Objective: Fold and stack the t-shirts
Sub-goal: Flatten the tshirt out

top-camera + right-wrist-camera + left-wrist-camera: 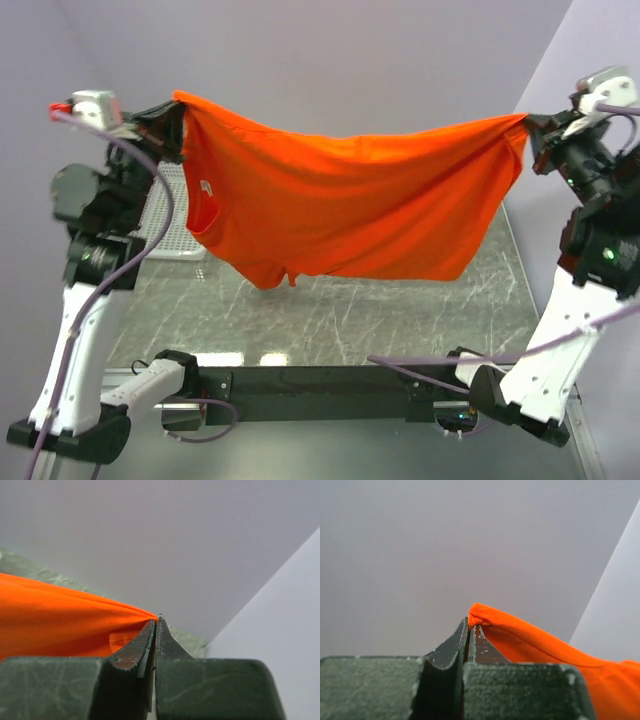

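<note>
While aloft between left tool (172,118) and right tool (532,128) — t-shirt (340,210) outside basket (172,225)

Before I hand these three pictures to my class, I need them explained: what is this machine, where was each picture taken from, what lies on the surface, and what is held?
The machine is a pair of robot arms, a left arm and a right arm, bolted at the near edge of a table. The wide picture comes from a fixed camera above and behind them. The other two come from a small camera on each wrist, looking along that arm's claw. The left claw and right claw are each shut on an edge of one orange t-shirt, which hangs stretched between them above the table. A white mesh basket sits at the table's left side.
</note>
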Robot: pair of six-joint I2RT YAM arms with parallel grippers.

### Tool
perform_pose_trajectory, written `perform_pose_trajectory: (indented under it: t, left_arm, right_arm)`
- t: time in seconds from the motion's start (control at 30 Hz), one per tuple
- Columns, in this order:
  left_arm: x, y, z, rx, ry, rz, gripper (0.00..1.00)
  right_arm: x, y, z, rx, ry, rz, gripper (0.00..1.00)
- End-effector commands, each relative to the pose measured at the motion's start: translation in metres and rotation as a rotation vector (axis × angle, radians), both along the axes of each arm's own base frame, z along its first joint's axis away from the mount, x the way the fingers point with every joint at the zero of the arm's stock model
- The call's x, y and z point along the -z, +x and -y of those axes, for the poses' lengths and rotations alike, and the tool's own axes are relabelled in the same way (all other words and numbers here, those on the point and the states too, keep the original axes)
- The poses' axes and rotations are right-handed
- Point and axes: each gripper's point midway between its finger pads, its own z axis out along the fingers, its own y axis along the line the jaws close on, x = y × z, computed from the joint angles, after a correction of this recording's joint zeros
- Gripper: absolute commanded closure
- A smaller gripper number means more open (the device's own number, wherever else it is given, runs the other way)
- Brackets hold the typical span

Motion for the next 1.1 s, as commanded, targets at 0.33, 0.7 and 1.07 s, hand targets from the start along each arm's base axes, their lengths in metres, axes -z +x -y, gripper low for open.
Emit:
perform_pose_trajectory:
  t: [0.33,0.7,1.07]
  left_arm:
    - [0.085,0.176,0.061,0.152,-0.061,-0.22,0.99]
    - [-0.043,0.116,0.061,0.223,-0.038,0.078,0.99]
    - [0.068,0.017,0.06,0.32,0.107,-0.134,0.99]
  right_arm:
    - [0.087,0.129,0.021,0.018,0.153,-0.232,1.0]
    - [-0.024,0.07,0.014,-0.041,0.093,0.052,1.0]
    - [0.092,-0.011,-0.011,-0.174,-0.127,-0.148,1.0]
